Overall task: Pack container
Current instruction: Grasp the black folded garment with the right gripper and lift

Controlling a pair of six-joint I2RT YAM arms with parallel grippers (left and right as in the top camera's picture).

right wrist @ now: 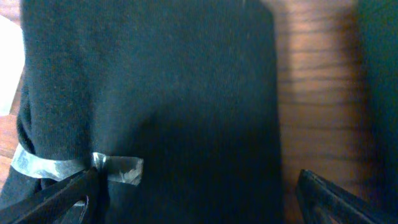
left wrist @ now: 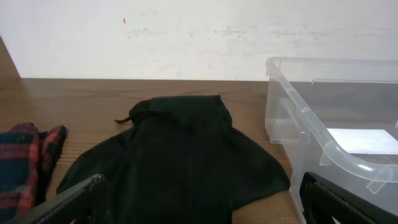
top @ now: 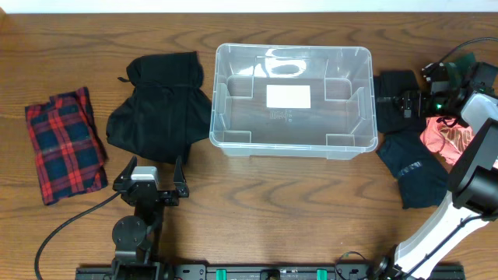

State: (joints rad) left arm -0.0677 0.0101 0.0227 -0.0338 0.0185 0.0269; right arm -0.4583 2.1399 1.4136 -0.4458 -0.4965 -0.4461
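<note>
The container point(top: 296, 146) is a clear plastic bin with a white label on its base, standing empty at the table's middle back. It also shows at the right of the left wrist view point(left wrist: 323, 140). My left gripper point(top: 156, 177) is open and empty, well above the table just in front of a crumpled black garment point(top: 159, 109), which fills the left wrist view point(left wrist: 180, 149). My right gripper point(top: 401, 102) is open over a folded black cloth point(top: 393, 84) to the right of the bin. In the right wrist view its fingers point(right wrist: 199, 202) straddle that cloth point(right wrist: 161, 81), which has a tape band.
A red and blue plaid cloth point(top: 64, 144) lies at the far left and also shows in the left wrist view point(left wrist: 25, 165). A dark navy garment point(top: 414, 167) and a pink garment point(top: 447, 140) lie at the right by the right arm. A cable runs at the front left.
</note>
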